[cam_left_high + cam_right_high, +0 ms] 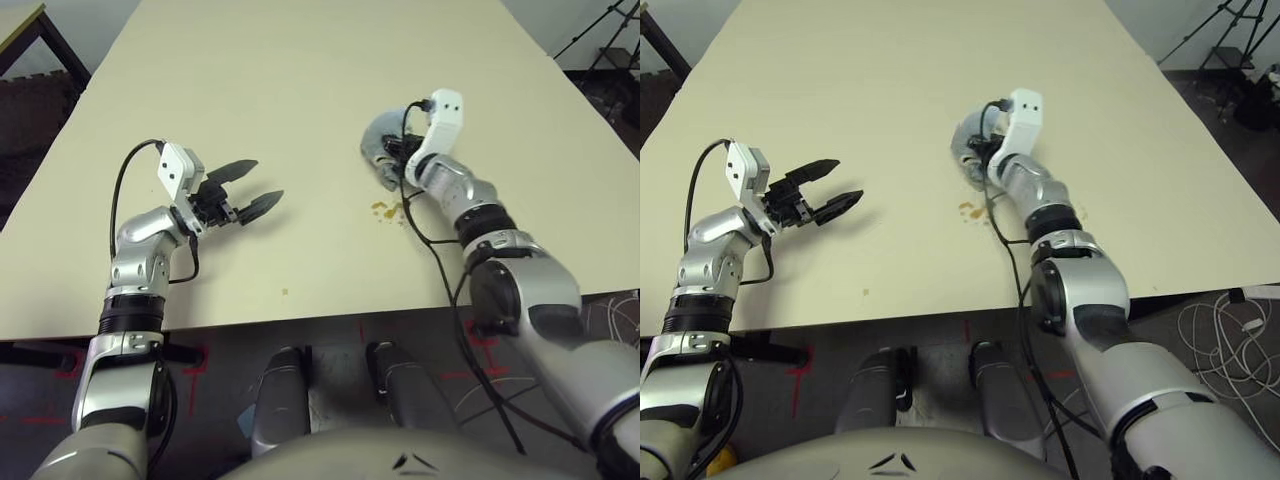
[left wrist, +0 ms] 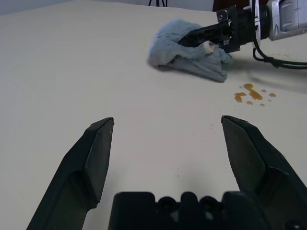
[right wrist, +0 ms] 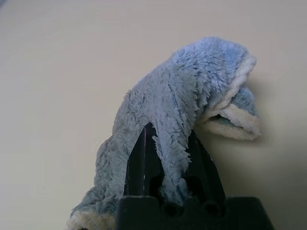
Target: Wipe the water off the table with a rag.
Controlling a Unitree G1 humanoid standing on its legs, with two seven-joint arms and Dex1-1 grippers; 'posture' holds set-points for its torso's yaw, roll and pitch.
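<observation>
Right gripper (image 3: 175,167), the farther, grips the rag (image 3: 158,105) right of centre in the left eye view's upper half; the water (image 1: 386,211) lies just below it there, towards the bench's (image 1: 330,290) near edge; left gripper (image 1: 240,200) wide, empty.

Both eye views crop the far end of the table (image 1: 270,90).

Two grippers, mine (image 1: 270,177) (image 3: 171,128), left and right; one rag (image 1: 378,132), upper right; two tables: large table (image 1: 250,100), centre, smaller table (image 1: 18,22), upper left; one tripod (image 1: 587,32), upper right.
</observation>
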